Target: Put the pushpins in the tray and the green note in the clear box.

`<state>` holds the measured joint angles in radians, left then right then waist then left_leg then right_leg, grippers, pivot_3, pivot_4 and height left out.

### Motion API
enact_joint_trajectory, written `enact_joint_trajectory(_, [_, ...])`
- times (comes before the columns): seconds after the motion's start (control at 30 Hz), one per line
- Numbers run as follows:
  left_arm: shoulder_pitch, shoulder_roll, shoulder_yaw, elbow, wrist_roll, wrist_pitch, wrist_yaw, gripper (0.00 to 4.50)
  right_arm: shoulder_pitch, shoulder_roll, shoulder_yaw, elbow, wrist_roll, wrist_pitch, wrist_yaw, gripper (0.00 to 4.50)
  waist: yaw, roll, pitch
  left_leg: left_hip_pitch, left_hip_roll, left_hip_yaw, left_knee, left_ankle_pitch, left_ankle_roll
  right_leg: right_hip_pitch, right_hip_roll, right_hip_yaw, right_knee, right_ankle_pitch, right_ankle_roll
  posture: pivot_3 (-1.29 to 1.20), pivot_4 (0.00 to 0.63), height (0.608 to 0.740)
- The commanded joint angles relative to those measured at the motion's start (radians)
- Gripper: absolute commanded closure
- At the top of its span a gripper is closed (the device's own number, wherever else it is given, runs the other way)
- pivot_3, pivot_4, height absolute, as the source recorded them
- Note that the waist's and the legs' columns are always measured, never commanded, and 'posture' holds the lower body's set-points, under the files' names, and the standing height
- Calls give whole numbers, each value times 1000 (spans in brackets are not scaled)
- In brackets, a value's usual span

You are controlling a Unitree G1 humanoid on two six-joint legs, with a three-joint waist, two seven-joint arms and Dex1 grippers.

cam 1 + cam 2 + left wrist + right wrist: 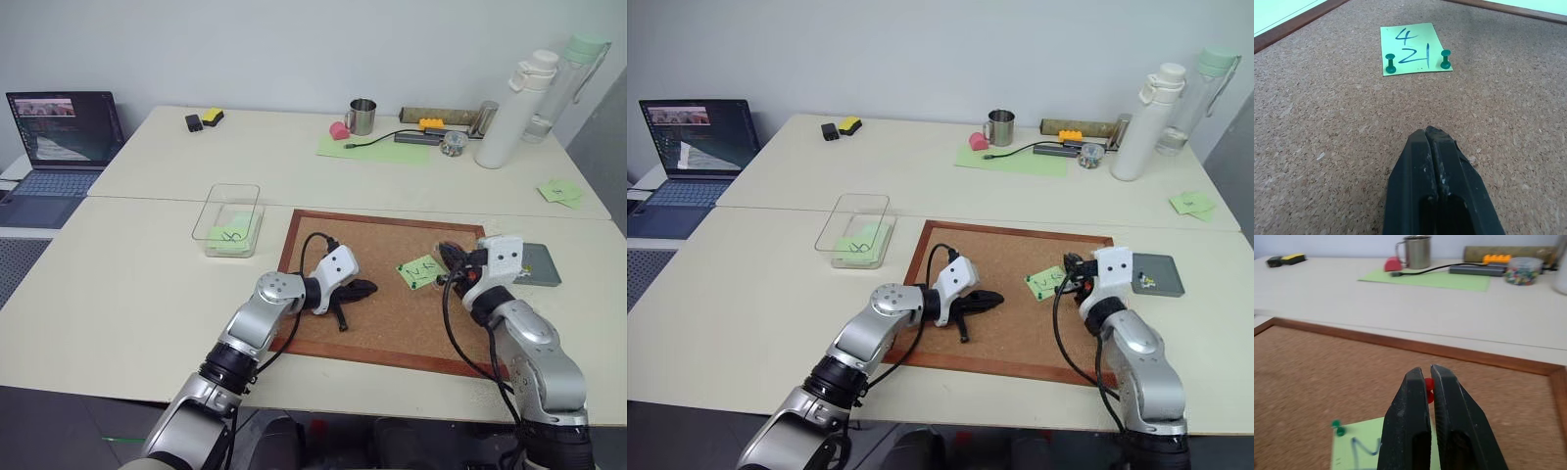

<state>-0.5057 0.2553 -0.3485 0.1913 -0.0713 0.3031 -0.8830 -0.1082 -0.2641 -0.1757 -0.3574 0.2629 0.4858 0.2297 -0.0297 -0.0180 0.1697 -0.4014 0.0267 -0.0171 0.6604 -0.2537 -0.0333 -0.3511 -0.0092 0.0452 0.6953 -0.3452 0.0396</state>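
Right gripper (1426,382) is hovering just above the cork board (382,333), fingers pinching a red pushpin (1428,383). Left gripper (1432,134) is resting on the board with fingers fully closed, holding nothing. Green note (1413,49) is sitting pinned by two green pins, I think. Grey tray (1161,274) is lying beside the board, and the clear box (230,217) is sitting on the table.

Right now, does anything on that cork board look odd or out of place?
Nothing is spilled or broken. The green note lies on the cork board with two green pushpins stuck in it, and the right gripper is shut on a red pin. A like note already lies in the clear box.
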Motion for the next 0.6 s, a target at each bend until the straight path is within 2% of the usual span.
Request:
enact_joint_trajectory(0.03, [23, 13, -13, 25, 22, 34, 12, 4500, -37, -44, -140, 40, -28, -18, -91, 4491, 0, 0, 0, 0, 0, 0, 0, 0, 0, 0, 0, 0, 0, 0, 0, 0, 150, 740])
enact_joint_trajectory(0.23, [22, 11, -10, 18, 17, 39, 12, 4500, -96, -131, -265, 203, 4, 44, -113, 4491, -1, 0, 0, 0, 0, 0, 0, 0, 0, 0, 0, 0, 0, 0, 0, 0, 150, 740])
enact_joint_trajectory(0.53, [26, 22, 1, 3, 14, 49, 14, 4500, -176, -187, -324, 395, 65, 89, -79, 4491, -2, 1, 0, 1, 0, 1, 0, 0, 0, 1, 0, 2, 0, 0, 0, 0, 150, 740])
enact_joint_trajectory(0.6, [31, 27, 4, -3, 14, 52, 16, 4500, -186, -189, -333, 415, 72, 89, -80, 4070, -3, 1, 0, 1, 0, 1, 0, 0, 0, 0, 0, 1, 0, 0, 0, 0, 150, 740])
